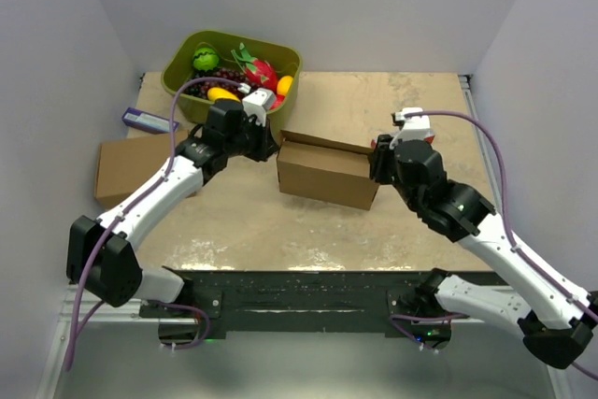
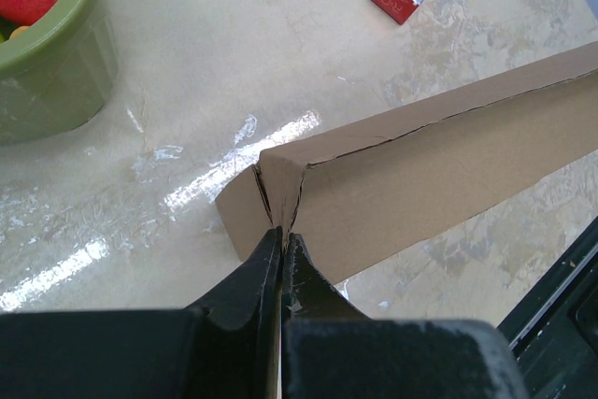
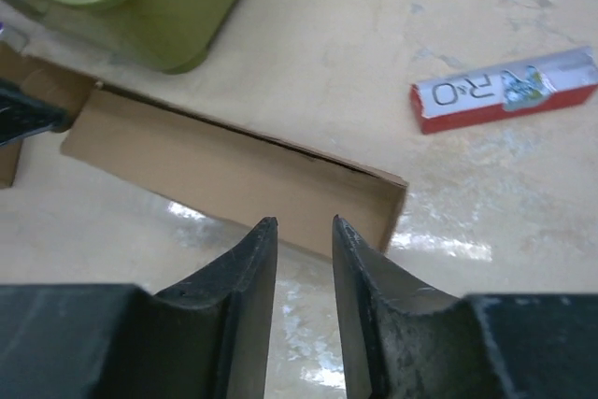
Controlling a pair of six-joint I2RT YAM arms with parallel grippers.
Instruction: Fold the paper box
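The paper box (image 1: 327,173) is plain brown cardboard and stands on a long edge in the middle of the table. My left gripper (image 1: 271,144) is at its left end. In the left wrist view the jaws (image 2: 282,235) are shut on the folded corner flap of the box (image 2: 448,165). My right gripper (image 1: 378,161) is at the box's right end. In the right wrist view it (image 3: 305,223) is open with nothing between the fingers, its tips just in front of the box's broad face (image 3: 215,175) near the end wall.
A second brown cardboard box (image 1: 126,170) lies flat at the left. A green tub of fruit (image 1: 182,67) stands at the back left. A purple packet (image 1: 149,121) lies beside it. A red and silver packet (image 3: 505,89) lies behind the box.
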